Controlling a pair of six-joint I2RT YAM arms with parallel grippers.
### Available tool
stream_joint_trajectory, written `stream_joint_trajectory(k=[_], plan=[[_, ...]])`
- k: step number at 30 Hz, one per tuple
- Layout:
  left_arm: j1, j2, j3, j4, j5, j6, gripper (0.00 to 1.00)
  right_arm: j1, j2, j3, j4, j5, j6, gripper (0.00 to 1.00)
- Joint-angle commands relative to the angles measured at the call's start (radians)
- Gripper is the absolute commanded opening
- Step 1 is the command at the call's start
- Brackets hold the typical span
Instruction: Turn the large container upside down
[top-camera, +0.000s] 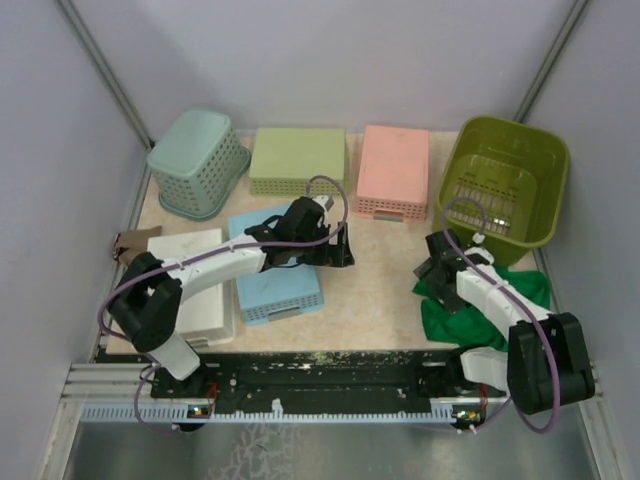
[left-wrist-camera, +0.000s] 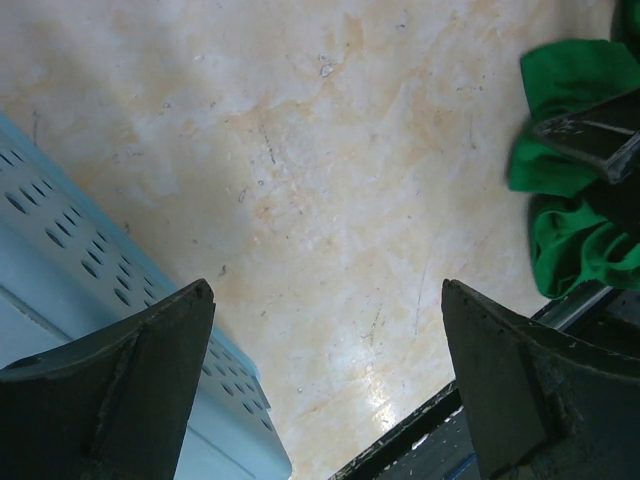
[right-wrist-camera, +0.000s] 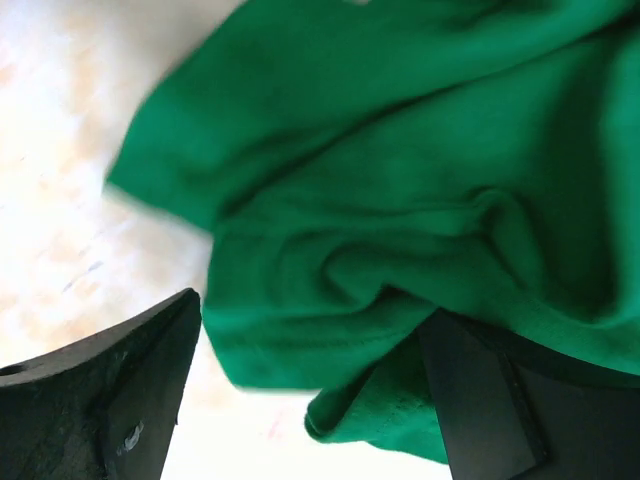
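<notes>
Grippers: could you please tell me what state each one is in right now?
Left gripper: open, holding nothing.
Right gripper: open, holding nothing, above the green cloth.

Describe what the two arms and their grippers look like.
The left arm and right arm share white links between bulky black joint housings. A thin purple cable runs along each, looping free near the wrist. The left gripper and right gripper have matte black, wedge-shaped fingers.
</notes>
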Motion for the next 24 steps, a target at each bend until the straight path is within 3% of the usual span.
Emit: stream_joint_trajectory(k=[1, 7, 11, 14, 18, 24], plan=[[0.007, -0.044, -0.032, -0.067, -0.041, 0.033, 1.00, -0.055, 0.004, -0.003, -0.269, 0.227, 0.157, 0.87], [0.007, -0.069, -0.049, -0.067, -0.027, 0.041, 1.00, -0.073, -0.129, 0.048, -0.425, 0.367, 0.269, 0.87], [0.007, -0.083, -0.046, -0.067, -0.002, 0.042, 1.00, -0.074, -0.244, 0.092, -0.316, 0.300, 0.075, 0.87], [0.007, -0.104, -0.028, -0.084, 0.016, 0.052, 1.00, -0.073, -0.325, 0.114, -0.212, 0.184, -0.129, 0.87], [0.007, -0.148, 0.005, -0.119, -0.015, 0.078, 1.00, -0.073, -0.453, 0.102, -0.020, -0.160, -0.426, 0.85], [0.007, -0.183, 0.054, -0.159, -0.045, 0.096, 1.00, -0.073, -0.557, 0.171, 0.083, -0.449, -0.508, 0.85]])
